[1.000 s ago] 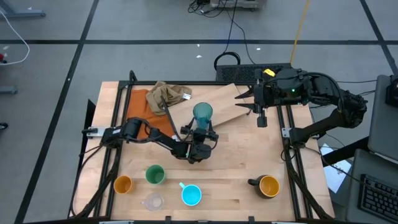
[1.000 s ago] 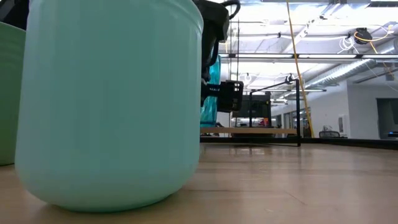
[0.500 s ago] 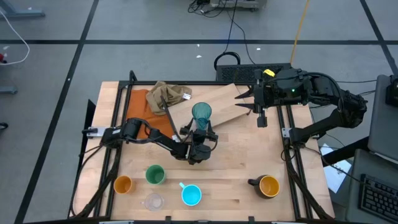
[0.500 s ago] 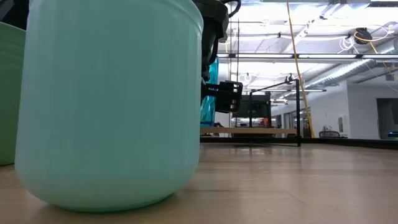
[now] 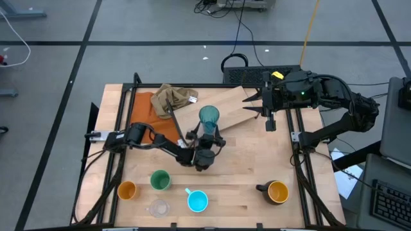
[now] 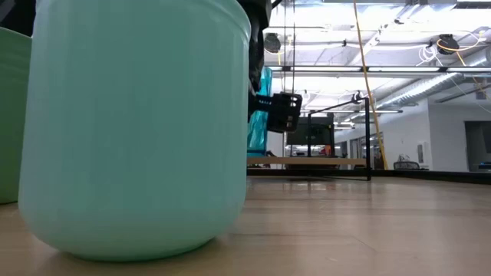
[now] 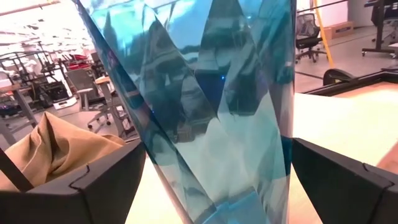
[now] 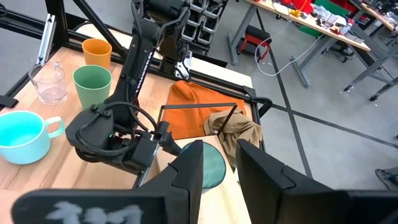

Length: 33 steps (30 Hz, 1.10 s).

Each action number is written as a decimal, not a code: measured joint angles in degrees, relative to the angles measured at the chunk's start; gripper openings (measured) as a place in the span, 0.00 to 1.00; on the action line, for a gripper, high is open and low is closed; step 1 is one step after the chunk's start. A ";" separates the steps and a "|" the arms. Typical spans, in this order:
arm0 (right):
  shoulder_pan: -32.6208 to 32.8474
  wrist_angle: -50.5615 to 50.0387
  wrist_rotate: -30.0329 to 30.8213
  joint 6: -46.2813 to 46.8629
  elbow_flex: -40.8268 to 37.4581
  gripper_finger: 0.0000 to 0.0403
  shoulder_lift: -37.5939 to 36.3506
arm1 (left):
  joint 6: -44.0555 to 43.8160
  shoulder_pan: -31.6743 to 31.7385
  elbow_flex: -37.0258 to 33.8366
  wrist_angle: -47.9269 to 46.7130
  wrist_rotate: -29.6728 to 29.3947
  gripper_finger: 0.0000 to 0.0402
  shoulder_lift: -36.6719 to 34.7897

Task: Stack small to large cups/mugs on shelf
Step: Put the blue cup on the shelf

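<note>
The tall teal tumbler (image 5: 209, 117) stands upright at the near edge of the wooden shelf (image 5: 241, 102); its base is hidden by my left gripper (image 5: 207, 136). That gripper is open and level, with one finger on each side of the tumbler (image 7: 211, 106). My right gripper (image 5: 263, 108) hangs high over the shelf's right end, slightly open and with nothing between its fingers (image 8: 186, 177). Along the near edge stand the orange cup (image 5: 127, 190), green cup (image 5: 160, 180), clear glass (image 5: 158, 208), light-blue mug (image 5: 198, 201) and black mug (image 5: 276, 192). My left gripper comes level from the table's near side, and its fingers (image 7: 93, 186) flank the tumbler's lower wall (image 7: 186, 180). Whether the fingers touch the wall I cannot tell.
An orange cloth (image 5: 151, 115) with a crumpled tan cloth (image 5: 173, 97) on it lies at the far left, beside the shelf. The light-blue mug (image 6: 138, 130) fills the low view, with the green cup (image 6: 9, 115) at its left. Bare wood lies between the shelf and the row of cups.
My left gripper has rolled a little around the tumbler and risen slightly, its fingers staying just as wide. The tumbler has kept upright in the same place.
</note>
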 joint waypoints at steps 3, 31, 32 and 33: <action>0.00 -0.05 -0.01 0.07 0.00 0.21 0.00 | 0.17 -0.02 0.00 -0.13 0.00 0.99 0.00; 0.00 -1.89 -0.01 0.20 -0.02 0.21 0.00 | 1.64 0.37 0.00 -0.01 0.05 0.99 -0.22; 0.00 -1.90 -0.01 0.20 -0.02 0.21 0.00 | 1.62 0.41 0.00 0.00 0.08 0.99 -0.22; 0.00 -1.90 -0.01 0.20 -0.02 0.21 0.00 | 1.67 0.47 0.00 -0.02 0.08 0.99 -0.22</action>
